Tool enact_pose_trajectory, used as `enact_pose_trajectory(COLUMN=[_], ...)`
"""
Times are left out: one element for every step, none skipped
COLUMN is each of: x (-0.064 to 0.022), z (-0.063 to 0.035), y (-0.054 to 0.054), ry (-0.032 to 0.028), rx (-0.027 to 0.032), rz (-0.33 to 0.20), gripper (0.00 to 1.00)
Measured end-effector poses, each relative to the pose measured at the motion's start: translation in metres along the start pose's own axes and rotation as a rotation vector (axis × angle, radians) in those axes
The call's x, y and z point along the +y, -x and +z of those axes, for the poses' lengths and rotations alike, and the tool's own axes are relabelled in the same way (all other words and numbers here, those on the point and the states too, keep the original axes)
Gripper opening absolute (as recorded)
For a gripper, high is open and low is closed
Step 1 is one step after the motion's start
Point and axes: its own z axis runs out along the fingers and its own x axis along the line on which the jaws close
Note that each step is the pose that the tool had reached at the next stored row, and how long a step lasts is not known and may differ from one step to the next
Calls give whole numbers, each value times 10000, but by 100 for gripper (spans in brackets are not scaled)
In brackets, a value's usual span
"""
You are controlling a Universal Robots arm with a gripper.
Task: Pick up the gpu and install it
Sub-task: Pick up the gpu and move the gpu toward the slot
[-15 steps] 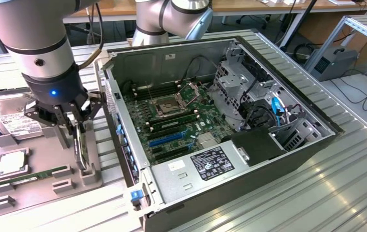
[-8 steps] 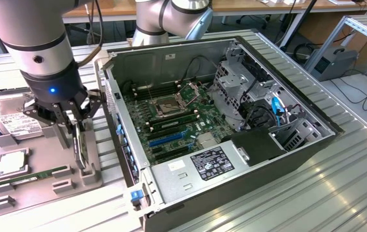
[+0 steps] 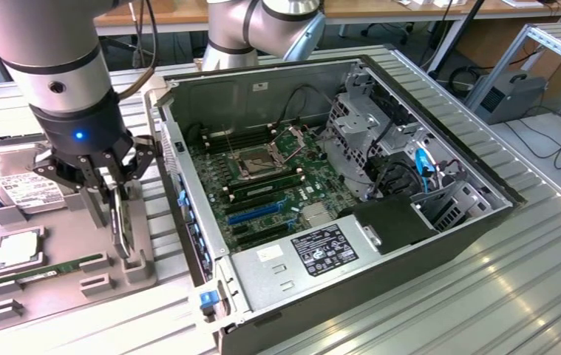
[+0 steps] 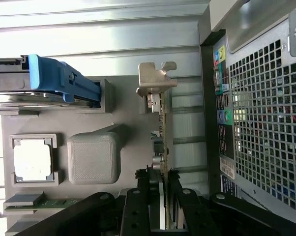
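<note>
Black gripper: you see its fingers closed on the gpu's top edge.
Gpu: upright on edge in the grey holder.

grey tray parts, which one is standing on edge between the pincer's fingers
The gpu, upright on its edge; the cpu lies flat.

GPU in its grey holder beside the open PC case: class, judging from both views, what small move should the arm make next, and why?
Probably a short straight lift. The claw has a finger on each side of the GPU, which stands on edge in the grey holder. The fingers look closed on the card, though contact is hard to confirm. Raising it straight should free it from the holder before anything heads toward the case.
</note>
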Motion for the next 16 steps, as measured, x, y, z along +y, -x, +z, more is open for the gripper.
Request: enact_pose_trajectory(x=[0, 0, 0, 0, 1, 1, 1, 1, 1, 2, 2, 2, 2, 2, 2, 2], z=[-4, -7, -11, -16, -21, -27, -35, -40, -45, -52, -56, -62, -68, -73, -79, -83], y=[0, 1, 1, 1, 2, 2, 2, 2, 2, 3, 3, 3, 3, 3, 3, 3], ry=[0, 0, 0, -1, 0, 0, 0, 0, 0, 0, 0, 0, 0, 0, 0, 0], rx=[0, 0, 0, 1, 0, 0, -1, -1, 0, 0, 0, -1, 0, -1, 0, 0], rz=[1, 0, 0, 0, 0, 0, 1, 1, 1, 0, 1, 1, 1, 1, 1, 1], gripper=[27, 27, 27, 27, 27, 27, 27, 27, 27, 27, 27, 27, 27, 27, 27, 27])
